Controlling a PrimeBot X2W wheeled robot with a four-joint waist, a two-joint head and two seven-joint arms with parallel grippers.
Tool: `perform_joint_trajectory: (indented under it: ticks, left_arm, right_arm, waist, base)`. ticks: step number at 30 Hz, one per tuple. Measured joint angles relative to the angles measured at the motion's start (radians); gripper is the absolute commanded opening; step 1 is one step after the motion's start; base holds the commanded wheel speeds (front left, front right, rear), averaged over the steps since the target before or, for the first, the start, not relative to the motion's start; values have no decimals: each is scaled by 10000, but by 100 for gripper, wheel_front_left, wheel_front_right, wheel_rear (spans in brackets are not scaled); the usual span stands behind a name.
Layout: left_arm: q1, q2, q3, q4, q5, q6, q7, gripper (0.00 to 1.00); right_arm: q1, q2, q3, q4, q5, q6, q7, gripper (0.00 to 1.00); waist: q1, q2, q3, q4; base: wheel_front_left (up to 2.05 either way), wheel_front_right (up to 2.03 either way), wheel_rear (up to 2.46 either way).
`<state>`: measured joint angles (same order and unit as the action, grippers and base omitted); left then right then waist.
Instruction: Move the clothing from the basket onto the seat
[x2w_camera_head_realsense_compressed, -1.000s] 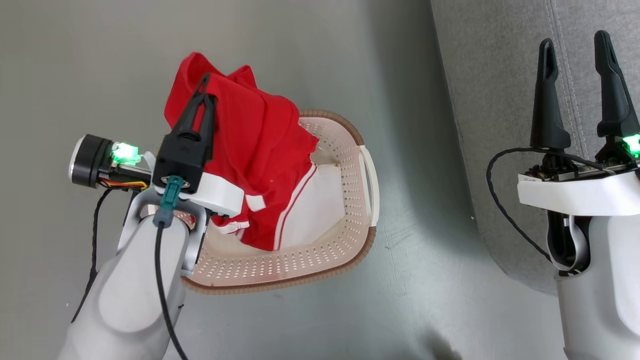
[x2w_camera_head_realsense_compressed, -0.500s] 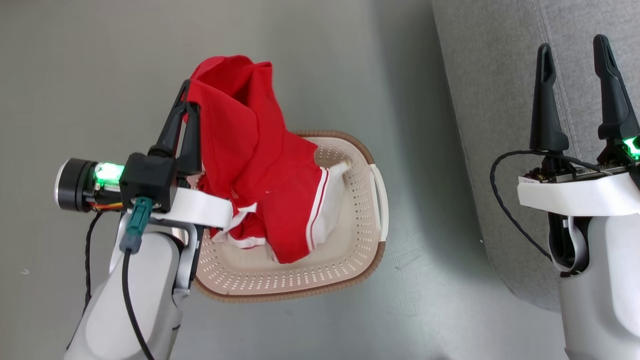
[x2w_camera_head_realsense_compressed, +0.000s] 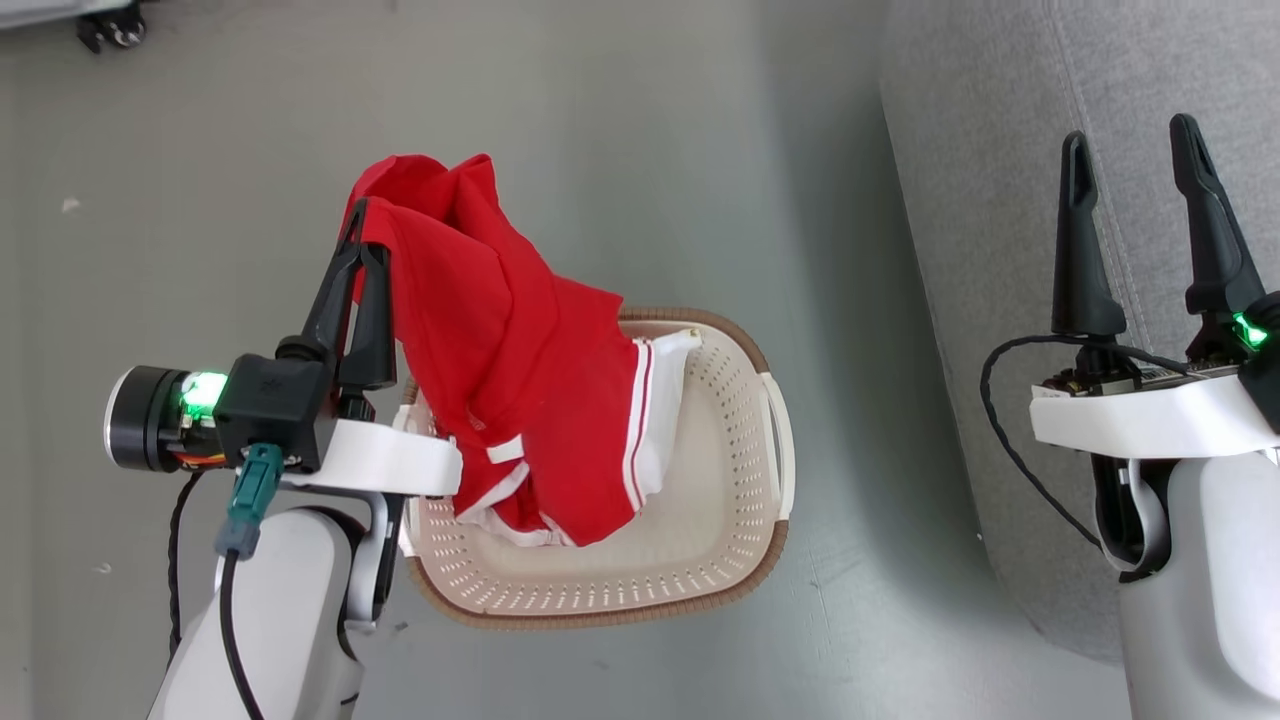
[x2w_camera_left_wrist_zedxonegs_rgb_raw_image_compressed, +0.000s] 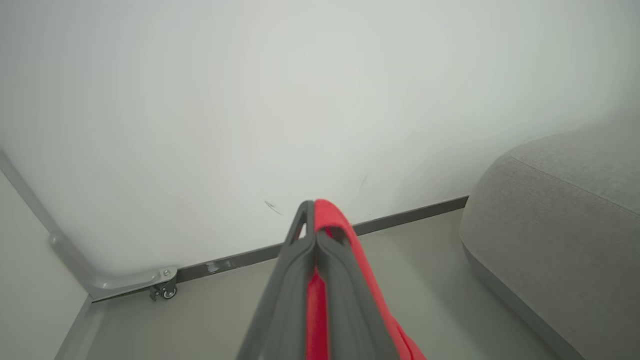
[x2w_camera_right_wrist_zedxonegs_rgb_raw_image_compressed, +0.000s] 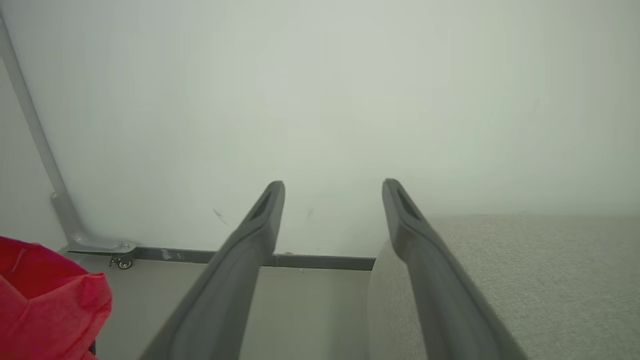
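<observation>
From head we look steeply down on floor (x2w_camera_head_realsense_compressed: 620, 120), basket (x2w_camera_head_realsense_compressed: 600, 590) mid-frame, seat (x2w_camera_head_realsense_compressed: 980, 150) at right edge. From each wrist we look forward, low over floor, near-level at wall (x2w_camera_left_wrist_zedxonegs_rgb_raw_image_compressed: 300, 75). Both wrist views share wall, baseboard (x2w_camera_left_wrist_zedxonegs_rgb_raw_image_compressed: 410, 216), seat corner, clothing (x2w_camera_left_wrist_zedxonegs_rgb_raw_image_compressed: 311, 315); we see seat and clothing from head too.

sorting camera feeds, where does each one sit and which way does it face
Head view: on the head, looking down at the floor, basket, seat; both forearms show, left pincer shut on the clothing, right pincer open.
Left wrist view: on the left wrist, looking along its shut fingers at a white wall, seat at right.
Right wrist view: on the right wrist, looking along its open fingers at that wall, seat lower right.
Shared: both wrist views show wall, baseboard, caster wheel and seat.
</observation>
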<state>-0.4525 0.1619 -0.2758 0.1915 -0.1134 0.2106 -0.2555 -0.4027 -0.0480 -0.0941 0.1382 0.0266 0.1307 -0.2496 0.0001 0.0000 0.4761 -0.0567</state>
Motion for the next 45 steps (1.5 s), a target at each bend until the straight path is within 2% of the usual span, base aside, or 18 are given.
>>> perform_joint_trajectory:
  ticks: [15,26,35,40,45]
  left_arm:
    - [394,2,173,-510,-8,-102,0,0]
    - [404,-58,203,-832,-73,-360,0,0]
    - [404,-63,251,-920,-77,-594,0,0]
    - [404,-67,253,-1007,-75,-675,0,0]
    - [403,-75,255,-1141,-73,-800,0,0]
  right_arm:
    - [442,-2,13,207,-184,0,0,100]
    - [761,-4,186,330,-343,0,0,100]
    - [881,-286,1409,621,-351,0,0,100]
    - [936,-688,1793,717,-368,0,0,100]
    - [925,-895,2660,934,-337,0,10,100]
  waist:
    - [0,0,-946,258]
    - [0,0,-1670,427]
    - [0,0,-2225,510]
    - [0,0,-2501,548]
    - [0,0,-2752,599]
  base:
    - [0,0,0]
    - [0,0,0]
    - [0,0,0]
    - [0,0,0]
    - [0,0,0]
